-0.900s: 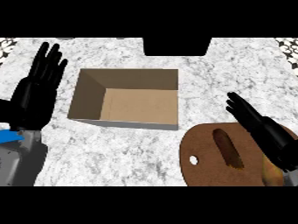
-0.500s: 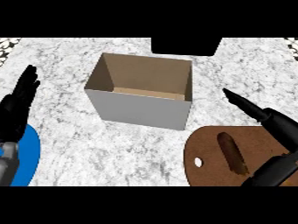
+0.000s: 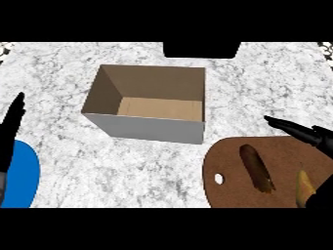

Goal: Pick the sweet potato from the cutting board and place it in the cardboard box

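A brown, elongated sweet potato lies on the round wooden cutting board at the lower right. The open cardboard box stands in the middle of the counter, nothing visible inside. My right hand is open at the right edge, fingers straight and pointing left over the board's far side, above and right of the sweet potato and apart from it. My left hand is open at the left edge, fingers up.
A yellowish item lies on the board's right part beside my right hand's thumb. A blue plate sits at the lower left under my left forearm. A dark object stands at the counter's back.
The view has shifted: the box and board appear slightly more to the left than just before. My right hand has moved down toward the board's far right; my left hand has sunk toward the left edge.
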